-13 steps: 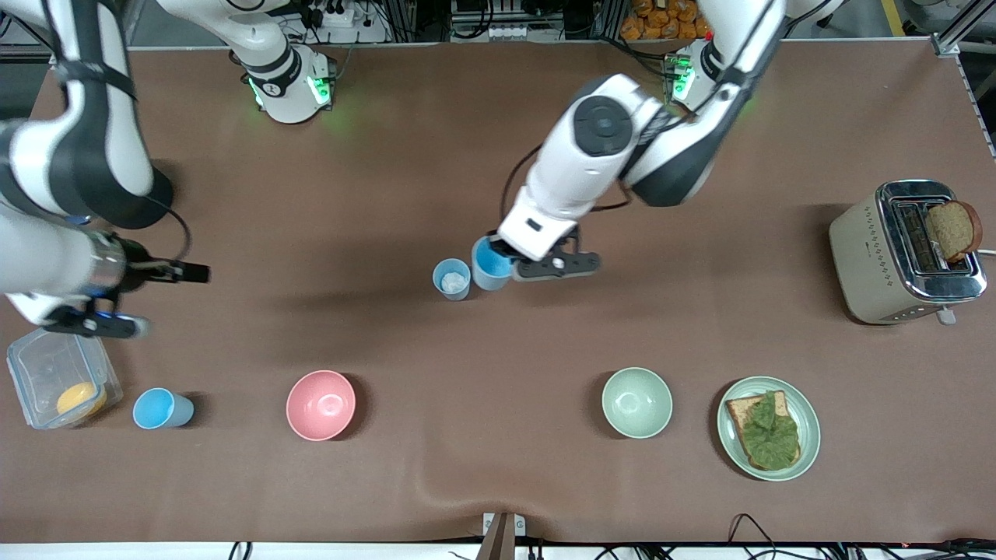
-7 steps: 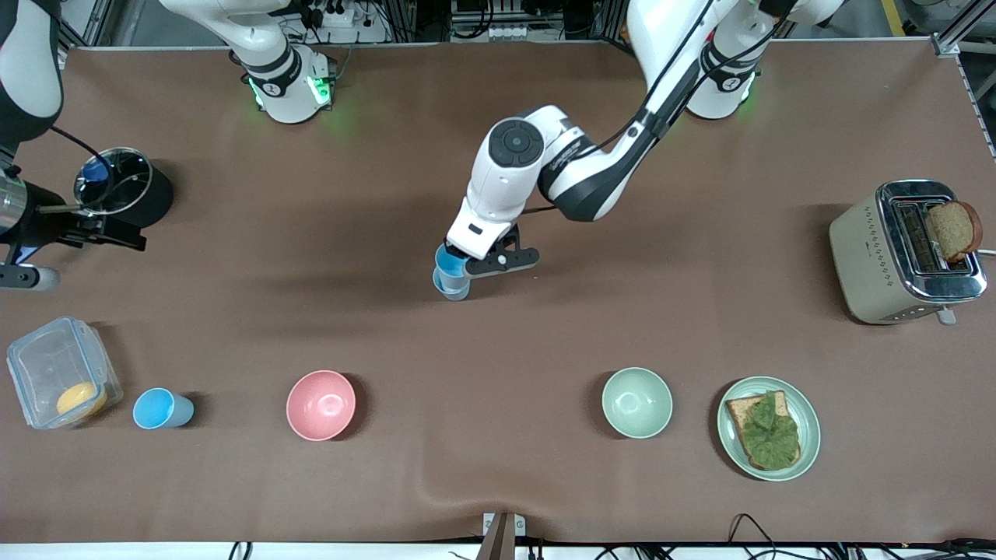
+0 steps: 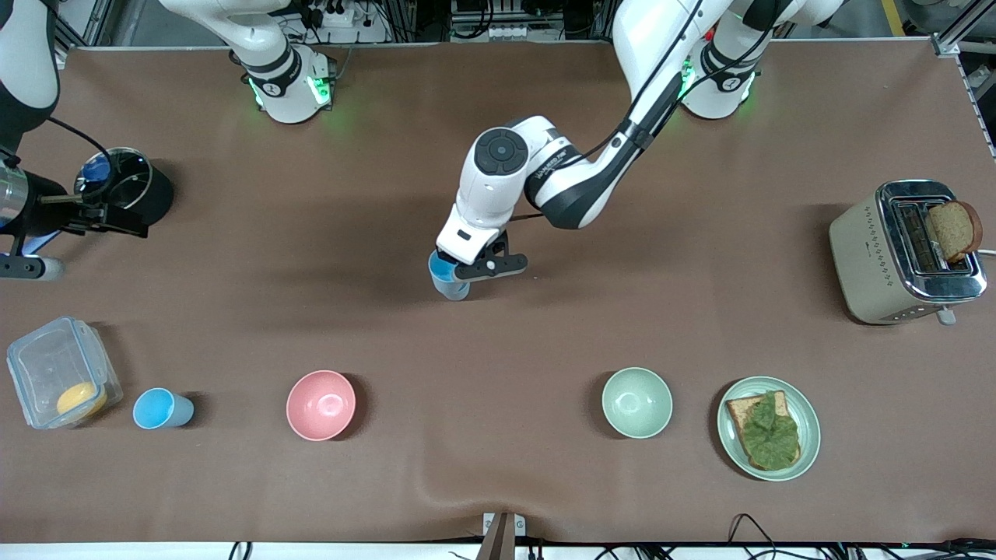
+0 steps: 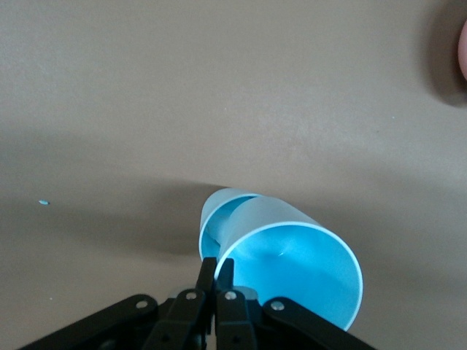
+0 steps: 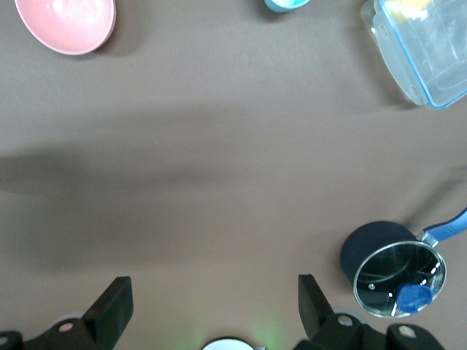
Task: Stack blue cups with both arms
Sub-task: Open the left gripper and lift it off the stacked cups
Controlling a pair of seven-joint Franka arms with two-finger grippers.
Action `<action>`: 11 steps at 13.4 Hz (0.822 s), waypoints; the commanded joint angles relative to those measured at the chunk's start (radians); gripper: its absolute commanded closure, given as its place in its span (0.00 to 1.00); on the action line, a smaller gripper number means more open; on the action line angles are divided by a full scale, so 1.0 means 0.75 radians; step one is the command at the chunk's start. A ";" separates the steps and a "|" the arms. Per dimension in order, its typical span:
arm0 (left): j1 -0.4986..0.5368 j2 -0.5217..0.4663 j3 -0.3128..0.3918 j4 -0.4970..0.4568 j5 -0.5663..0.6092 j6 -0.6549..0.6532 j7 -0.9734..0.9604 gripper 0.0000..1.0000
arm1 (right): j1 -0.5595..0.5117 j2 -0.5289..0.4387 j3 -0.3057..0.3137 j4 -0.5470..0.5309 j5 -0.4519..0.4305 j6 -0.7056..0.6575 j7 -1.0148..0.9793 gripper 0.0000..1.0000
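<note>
My left gripper [image 3: 464, 270] is shut on the rim of a sky-blue cup [image 3: 443, 270], pinching its wall between both fingers [image 4: 209, 271]. The cup [image 4: 292, 270] leans, its bottom set into the mouth of a pale grey-blue cup [image 4: 217, 211] that stands mid-table [image 3: 453, 291]. Another sky-blue cup [image 3: 159, 408] stands nearer the front camera at the right arm's end, beside a clear container. My right gripper [image 5: 211, 310] hangs open and empty over bare table at that end [image 3: 23, 264].
A black pot with a glass lid [image 3: 124, 187] stands by the right gripper. A clear container [image 3: 62, 373], a pink bowl [image 3: 320, 404], a green bowl [image 3: 636, 402] and a plate with toast [image 3: 768, 428] line the front. A toaster [image 3: 906, 249] sits at the left arm's end.
The left gripper carried the sky-blue cup from beside the pale cup to over it and lowered it into its mouth. The right arm pulled back, uncovering the pot.
</note>
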 commanded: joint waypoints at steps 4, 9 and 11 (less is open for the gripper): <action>-0.011 0.015 0.017 0.025 0.044 -0.020 -0.054 1.00 | -0.020 0.001 0.026 0.083 -0.027 -0.043 -0.015 0.00; -0.007 0.001 0.017 -0.002 0.050 -0.022 -0.107 0.00 | -0.018 -0.003 0.028 0.110 -0.021 -0.068 -0.013 0.00; 0.016 -0.056 0.017 -0.004 0.052 -0.053 -0.105 0.00 | -0.020 0.001 0.026 0.110 -0.021 -0.068 -0.020 0.00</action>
